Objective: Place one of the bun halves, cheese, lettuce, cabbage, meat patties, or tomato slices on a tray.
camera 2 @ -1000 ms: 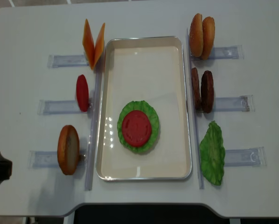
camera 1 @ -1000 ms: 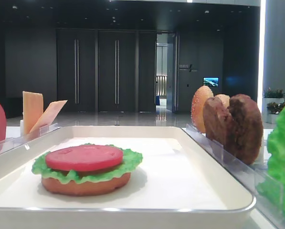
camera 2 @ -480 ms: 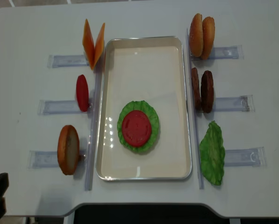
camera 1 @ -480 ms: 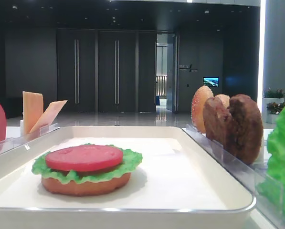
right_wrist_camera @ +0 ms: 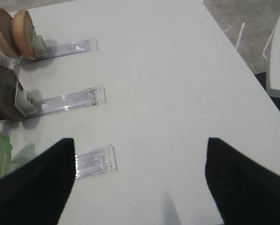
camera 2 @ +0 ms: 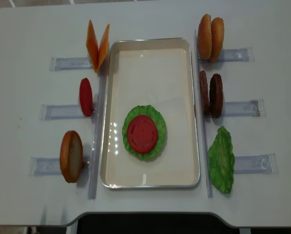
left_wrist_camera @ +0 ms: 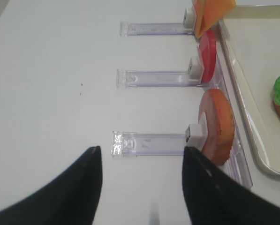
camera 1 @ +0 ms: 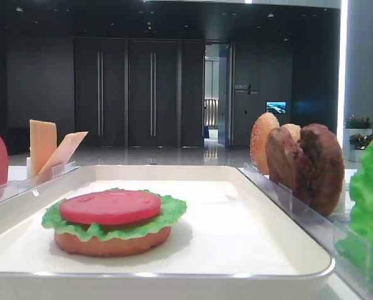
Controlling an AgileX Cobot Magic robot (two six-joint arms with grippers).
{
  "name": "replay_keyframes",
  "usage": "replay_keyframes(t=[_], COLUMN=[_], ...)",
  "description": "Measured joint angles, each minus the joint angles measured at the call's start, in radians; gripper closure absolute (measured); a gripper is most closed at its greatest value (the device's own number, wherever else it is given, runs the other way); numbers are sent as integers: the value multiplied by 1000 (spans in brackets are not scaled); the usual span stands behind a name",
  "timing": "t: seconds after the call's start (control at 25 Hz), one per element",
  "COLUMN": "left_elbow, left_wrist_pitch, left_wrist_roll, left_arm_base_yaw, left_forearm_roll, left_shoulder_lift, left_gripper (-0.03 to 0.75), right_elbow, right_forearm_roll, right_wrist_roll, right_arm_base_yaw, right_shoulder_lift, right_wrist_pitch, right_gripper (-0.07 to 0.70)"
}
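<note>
One tomato slice [camera 2: 142, 133] already lies flat on lettuce [camera 2: 156, 118] and a bun half [camera 1: 111, 242] mid-tray [camera 2: 150, 68], so that placement looks done, while outside on the desk [camera 2: 28, 39] wait one tomato, three buns, two patties [camera 2: 210, 94], two cheese slices [camera 2: 97, 45], one lettuce leaf, both jaws released and empty.

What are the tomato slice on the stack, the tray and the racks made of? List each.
Tomato slice: likely moulded plastic or rubber, smooth, matte, evenly coloured.
Tray: white, glossy, with a shiny, possibly metal rim.
Racks: clear hard plastic, see-through.
</note>
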Motion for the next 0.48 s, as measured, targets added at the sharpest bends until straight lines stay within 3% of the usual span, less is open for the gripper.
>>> replay_keyframes(t=[0.48], left_elbow=[0], left_wrist_pitch=[2], left_wrist_roll=[0], left_arm_base_yaw=[0], left_forearm_roll=[0], left_shoulder_lift=[-22], left_gripper=[296], right_elbow=[0], right_forearm_roll=[0], right_wrist_roll=[0], right_arm_base_yaw=[0], right_shoulder_lift=[0], right_wrist_pitch=[0], right_gripper=[92])
